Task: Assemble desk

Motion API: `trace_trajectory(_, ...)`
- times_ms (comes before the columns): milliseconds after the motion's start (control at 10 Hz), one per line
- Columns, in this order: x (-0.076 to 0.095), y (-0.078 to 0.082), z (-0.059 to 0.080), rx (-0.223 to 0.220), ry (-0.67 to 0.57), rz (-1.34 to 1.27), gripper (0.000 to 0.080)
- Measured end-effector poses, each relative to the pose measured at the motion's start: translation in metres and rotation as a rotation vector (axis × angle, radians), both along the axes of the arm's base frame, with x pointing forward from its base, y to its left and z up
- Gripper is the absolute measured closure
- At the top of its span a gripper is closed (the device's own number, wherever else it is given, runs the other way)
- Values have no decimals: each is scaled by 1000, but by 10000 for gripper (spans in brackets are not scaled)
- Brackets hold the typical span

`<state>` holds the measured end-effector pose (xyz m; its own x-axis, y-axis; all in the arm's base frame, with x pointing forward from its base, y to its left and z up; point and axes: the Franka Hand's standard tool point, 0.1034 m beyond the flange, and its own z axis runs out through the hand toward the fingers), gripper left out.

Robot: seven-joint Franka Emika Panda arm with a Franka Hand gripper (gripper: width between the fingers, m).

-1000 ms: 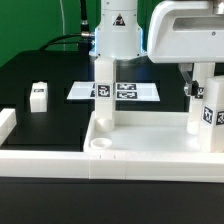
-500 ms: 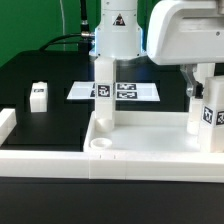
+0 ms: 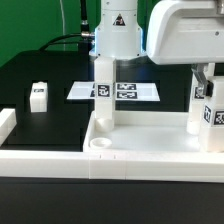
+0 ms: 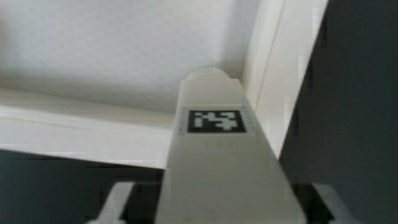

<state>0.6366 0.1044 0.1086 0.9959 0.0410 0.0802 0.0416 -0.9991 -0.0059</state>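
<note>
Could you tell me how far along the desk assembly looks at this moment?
About halfway, as far as can be seen. Done: two legs stand upright in the tabletop. In hand: the gripper is at a third leg standing at the exterior view's right; the wrist view shows its fingers flanking it. Left: a loose leg lies on the table, and the near corner socket is empty.

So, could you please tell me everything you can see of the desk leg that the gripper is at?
The leg is a white, plastic-looking square post, standing upright in the tabletop at its corner on the exterior view's right. It carries a black-white tag, which the wrist view also shows. The gripper straddles its upper part, a finger close on each side; they now press it.
</note>
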Motion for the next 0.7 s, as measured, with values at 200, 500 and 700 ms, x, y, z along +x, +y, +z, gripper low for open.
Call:
trace_trajectory(200,0,0,0,19,3,-187,511)
trace_trajectory(500,-1,-9,-1,28,7,-401,509)
trace_trajectory(700,-1,-16,-1,29,9,-518,509)
